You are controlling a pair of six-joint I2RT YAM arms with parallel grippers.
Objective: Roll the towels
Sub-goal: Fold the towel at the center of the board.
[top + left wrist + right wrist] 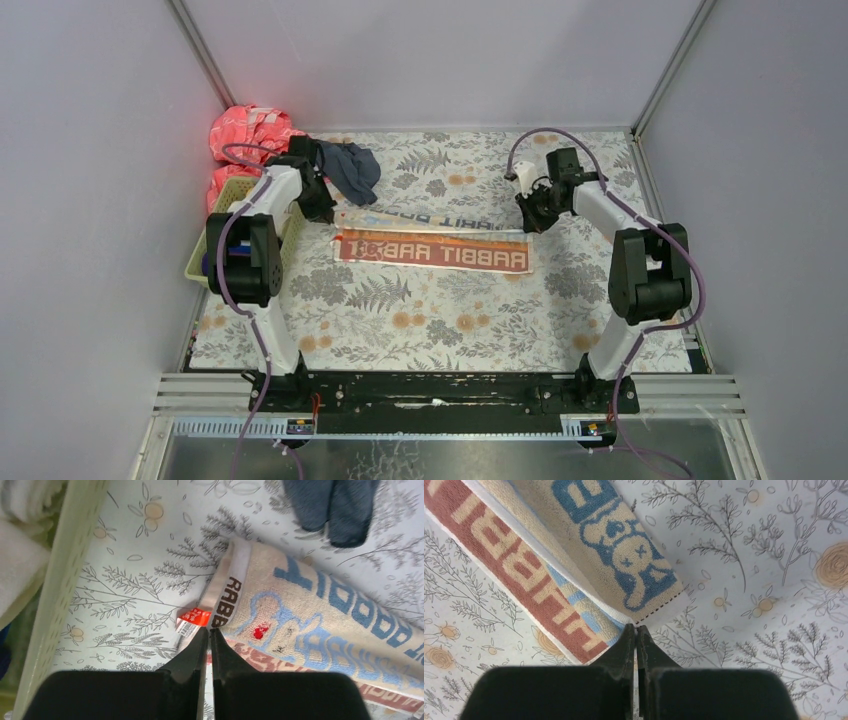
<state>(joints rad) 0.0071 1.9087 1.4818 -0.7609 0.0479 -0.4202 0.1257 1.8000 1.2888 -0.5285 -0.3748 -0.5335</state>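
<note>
Across the middle of the floral-covered tabletop [440,320] the cream RABBIT towel [432,250] lies stretched sideways and folded over itself, with a dark grey-blue towel [352,168] bunched behind its left end, and the left end effector [209,632] and right end effector [636,629] each pinch an end corner of the cream one.

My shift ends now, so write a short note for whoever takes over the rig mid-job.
Grippers: left gripper shut on the RABBIT towel at its left end; right gripper shut on its right end.
RABBIT towel: stretched across the floral mat, partly folded lengthwise, not rolled.
Dark towel: crumpled at the back left, not rolled.
Done: no roll started on either.
Left: roll both.
</note>
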